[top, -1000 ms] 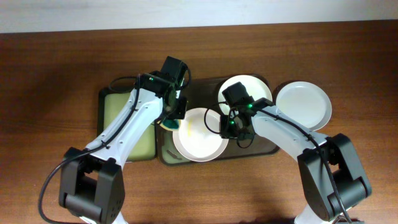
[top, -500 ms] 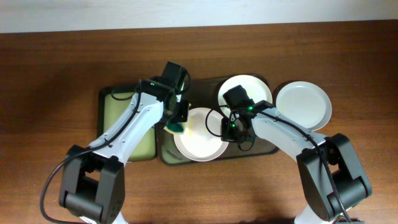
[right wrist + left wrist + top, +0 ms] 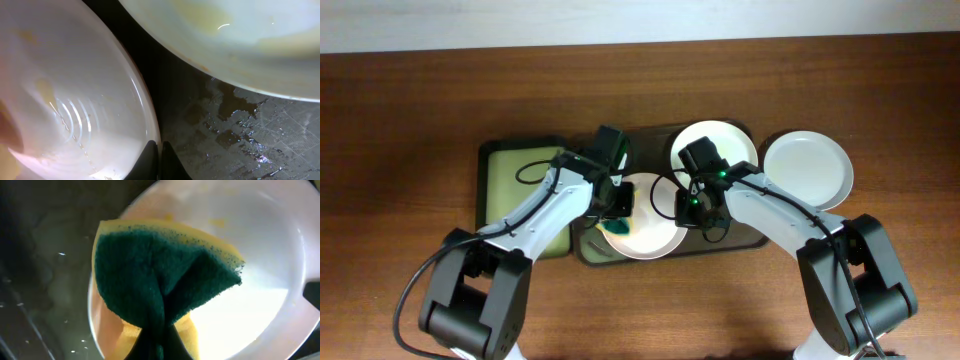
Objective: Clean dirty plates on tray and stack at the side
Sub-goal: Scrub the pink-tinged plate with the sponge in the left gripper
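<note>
A: While the left gripper (image 3: 617, 203) pinches the sponge (image 3: 160, 275) over the front plate (image 3: 655, 238), what of the right gripper (image 3: 158, 150)?
B: Nipped shut on that plate's rim. It sits in the tray (image 3: 588, 250), a second plate (image 3: 735, 145) behind it, and a third plate (image 3: 807, 170) on the table (image 3: 420, 100) just beside.

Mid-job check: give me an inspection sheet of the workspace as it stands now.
Surface: brown wooden table.
Job's things: front plate and back plate, both yellow-smeared, in the wet brown tray; side plate on the table by the tray's right end.
Clutter: small tray with yellow-green inside, left of the brown tray.
Grippers: left claw shut on a green-yellow sponge over the front plate; right claw shut on that plate's rim.
Cables: black cables loop at both arms.
Surroundings: pale wall beyond the table.
</note>
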You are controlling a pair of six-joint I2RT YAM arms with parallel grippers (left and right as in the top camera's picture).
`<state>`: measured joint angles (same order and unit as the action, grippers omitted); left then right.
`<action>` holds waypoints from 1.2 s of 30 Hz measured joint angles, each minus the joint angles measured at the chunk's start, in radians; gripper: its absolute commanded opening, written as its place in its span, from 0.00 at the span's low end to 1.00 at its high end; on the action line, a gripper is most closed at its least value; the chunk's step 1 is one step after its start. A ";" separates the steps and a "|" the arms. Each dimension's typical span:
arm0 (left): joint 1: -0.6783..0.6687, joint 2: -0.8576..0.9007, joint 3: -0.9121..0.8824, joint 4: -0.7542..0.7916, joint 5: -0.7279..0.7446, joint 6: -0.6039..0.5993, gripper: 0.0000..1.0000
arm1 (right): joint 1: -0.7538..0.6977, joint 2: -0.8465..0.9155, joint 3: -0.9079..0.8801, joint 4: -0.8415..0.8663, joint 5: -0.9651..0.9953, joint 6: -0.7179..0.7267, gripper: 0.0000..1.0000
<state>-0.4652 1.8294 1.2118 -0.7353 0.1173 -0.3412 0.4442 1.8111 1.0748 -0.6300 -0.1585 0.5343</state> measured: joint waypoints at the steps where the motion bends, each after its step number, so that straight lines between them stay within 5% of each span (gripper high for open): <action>1: -0.009 0.000 -0.002 0.009 0.004 -0.007 0.19 | 0.000 0.000 0.000 0.000 0.000 0.000 0.04; 3: -0.011 0.000 -0.002 0.014 0.007 -0.009 0.23 | 0.000 0.000 0.000 0.000 0.000 0.000 0.04; 5: -0.011 0.000 -0.002 0.015 0.007 -0.011 0.11 | 0.000 0.000 0.000 0.000 0.000 0.000 0.04; 7: -0.011 0.000 -0.002 0.015 0.007 -0.012 0.44 | 0.000 0.000 0.000 0.000 0.000 0.001 0.04; 11: -0.011 0.000 -0.002 0.015 0.007 -0.015 0.44 | 0.000 0.000 0.000 0.000 0.000 0.001 0.04; 19: -0.032 0.000 -0.038 0.046 -0.013 -0.015 0.00 | 0.000 0.000 0.000 0.000 0.000 0.000 0.04; 36: -0.025 0.106 0.011 0.095 -0.027 -0.019 0.07 | 0.000 0.000 0.000 -0.003 0.020 0.007 0.04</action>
<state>-0.4904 1.9354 1.2232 -0.6407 0.0906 -0.3607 0.4438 1.8111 1.0748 -0.6334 -0.1387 0.5415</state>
